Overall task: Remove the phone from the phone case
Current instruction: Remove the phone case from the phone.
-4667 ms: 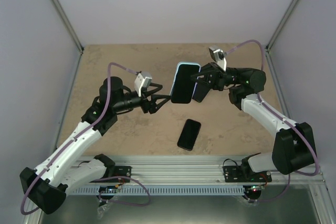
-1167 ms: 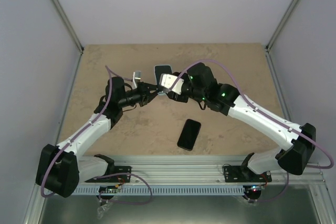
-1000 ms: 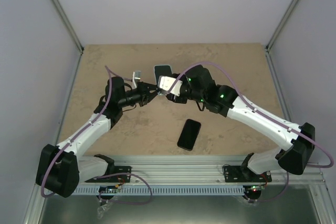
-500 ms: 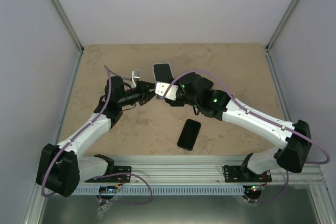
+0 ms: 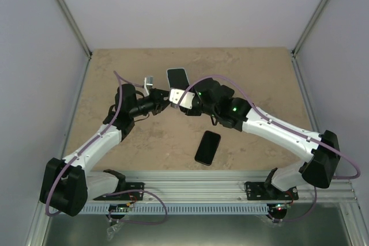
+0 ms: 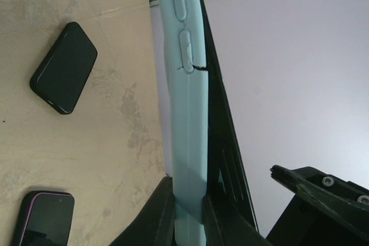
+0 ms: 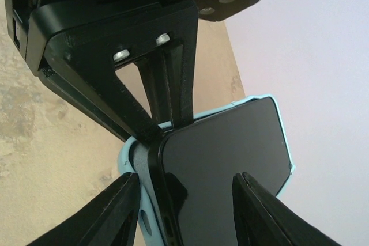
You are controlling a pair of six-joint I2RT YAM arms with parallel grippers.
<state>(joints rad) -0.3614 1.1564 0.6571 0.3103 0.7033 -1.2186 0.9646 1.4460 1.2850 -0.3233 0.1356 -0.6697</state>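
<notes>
Table (image 5: 115,67): tan, marbled top. Left wrist view shows two dark phones lying flat on it, well apart: black phone (image 6: 63,67) and purple-rimmed phone (image 6: 43,226), which is cut off by the frame edge.

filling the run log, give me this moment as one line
step: phone removal | left fingers: shut on phone case | right fingers: astride phone, grip unclear | phone: in case

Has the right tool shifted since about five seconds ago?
Yes. In the top view the right tool has moved left. It was beyond the black phone lying on the table, and is now beyond and left of it.
</notes>
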